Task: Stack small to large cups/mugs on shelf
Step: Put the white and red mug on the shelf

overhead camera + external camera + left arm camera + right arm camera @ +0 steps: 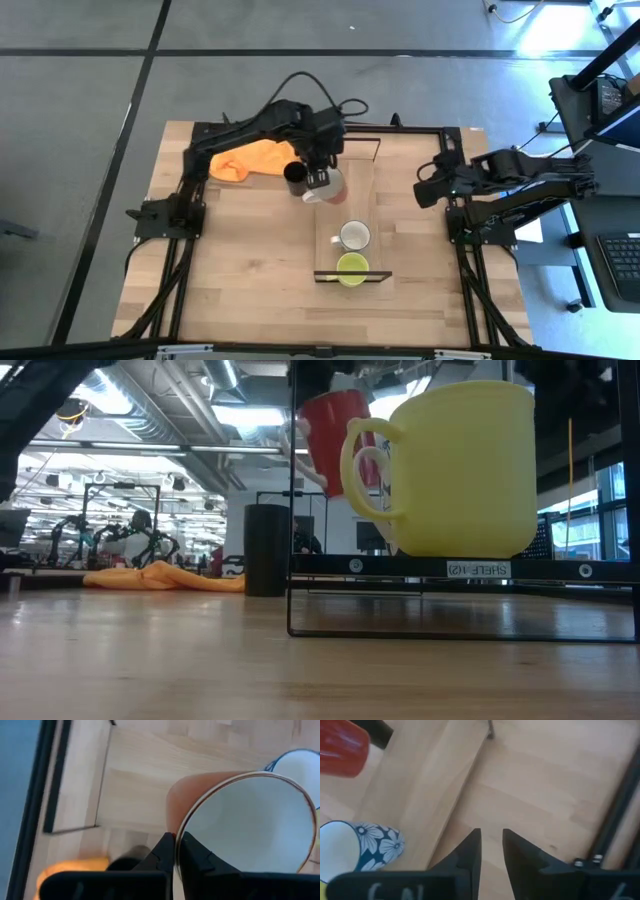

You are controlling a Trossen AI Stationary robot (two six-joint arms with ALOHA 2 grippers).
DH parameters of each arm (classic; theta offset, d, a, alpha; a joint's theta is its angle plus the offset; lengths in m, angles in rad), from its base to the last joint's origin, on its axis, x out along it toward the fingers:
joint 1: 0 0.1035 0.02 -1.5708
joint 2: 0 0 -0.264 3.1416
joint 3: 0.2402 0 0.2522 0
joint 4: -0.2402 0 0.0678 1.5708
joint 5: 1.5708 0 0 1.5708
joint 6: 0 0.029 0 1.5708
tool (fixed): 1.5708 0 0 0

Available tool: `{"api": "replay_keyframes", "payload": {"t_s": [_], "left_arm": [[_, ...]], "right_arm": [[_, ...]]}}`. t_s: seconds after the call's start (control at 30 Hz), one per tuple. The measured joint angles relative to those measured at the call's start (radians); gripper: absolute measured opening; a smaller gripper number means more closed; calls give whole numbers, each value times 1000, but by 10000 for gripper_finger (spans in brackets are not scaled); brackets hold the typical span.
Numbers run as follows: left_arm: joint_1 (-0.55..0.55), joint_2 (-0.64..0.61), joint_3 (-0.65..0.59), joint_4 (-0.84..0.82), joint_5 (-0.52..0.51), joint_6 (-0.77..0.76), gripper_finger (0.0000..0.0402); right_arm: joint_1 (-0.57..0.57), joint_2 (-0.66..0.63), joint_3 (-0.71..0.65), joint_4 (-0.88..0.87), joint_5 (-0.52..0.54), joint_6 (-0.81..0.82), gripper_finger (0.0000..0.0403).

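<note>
High view: our left gripper (318, 180) pinches the reddish-brown mug (330, 187) just beyond the white mug (354, 235) on the shelf (376, 190).

place: robotics lab | evidence: exposed ceiling ducts (180, 410), more robot arms on benches (120, 540), grey floor (80, 120), keyboard (625, 260)
</note>
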Motion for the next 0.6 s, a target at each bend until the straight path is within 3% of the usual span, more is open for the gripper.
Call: {"api": "replay_keyframes", "payload": {"t_s": [0.27,0.4,0.6], "left_arm": [[3,69,-1,29,35,102,4],[3,85,-1,142,63,127,4],[2,113,0,164,119,135,4]], "right_arm": [[0,-9,-117,182,-48,14,81],[0,-11,-137,229,-51,28,81],[0,-10,-139,289,-53,49,81]]}}
